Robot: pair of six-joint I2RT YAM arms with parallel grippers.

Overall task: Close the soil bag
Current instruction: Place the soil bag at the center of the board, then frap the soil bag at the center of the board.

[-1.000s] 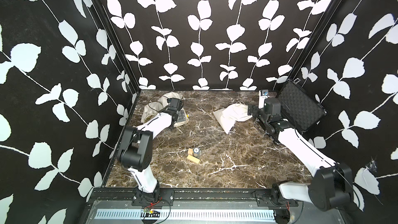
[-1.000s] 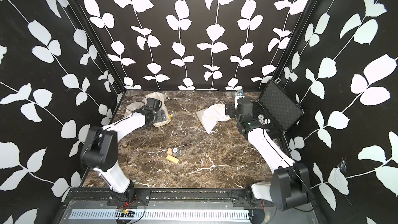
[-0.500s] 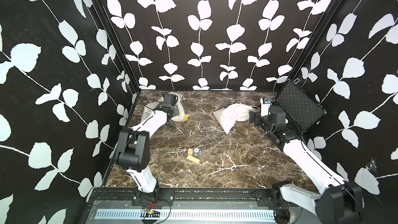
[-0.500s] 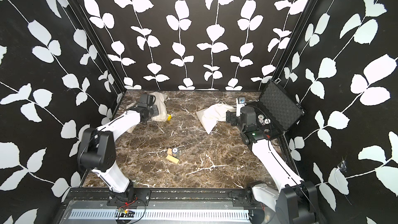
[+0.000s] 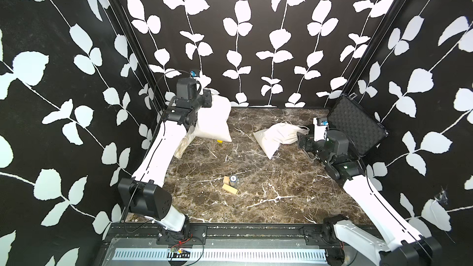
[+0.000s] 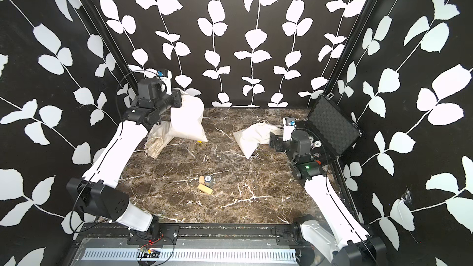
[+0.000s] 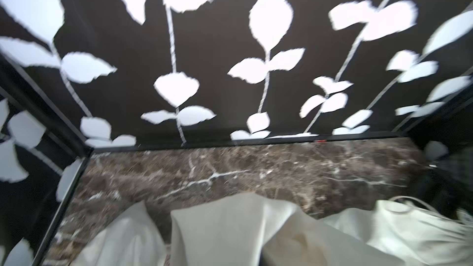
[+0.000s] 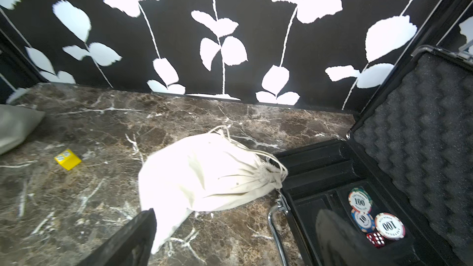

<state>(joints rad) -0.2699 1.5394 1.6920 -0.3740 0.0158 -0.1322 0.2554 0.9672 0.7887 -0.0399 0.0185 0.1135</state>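
Marble tabletop (image 5: pixel 281 200): drawstring bag (image 5: pixel 276 136), open case (image 5: pixel 357 124), wooden block (image 5: pixel 229 188) (can (image 5: pixel 233 179) just beside)

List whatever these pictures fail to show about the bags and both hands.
- Left hand: in both top views the fingertips are buried in the raised bag's cloth; the left wrist view is blurred and shows no fingers.
- Raised bag: its mouth is hidden by that hand, its contents by cloth.
- Right hand: the fingers are cut off by the edge of the right wrist view.

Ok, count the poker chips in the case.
3, all in the case tray: a green 100, a blue 10 beside it, and another 100 by the red die. The dark finger may hide more.
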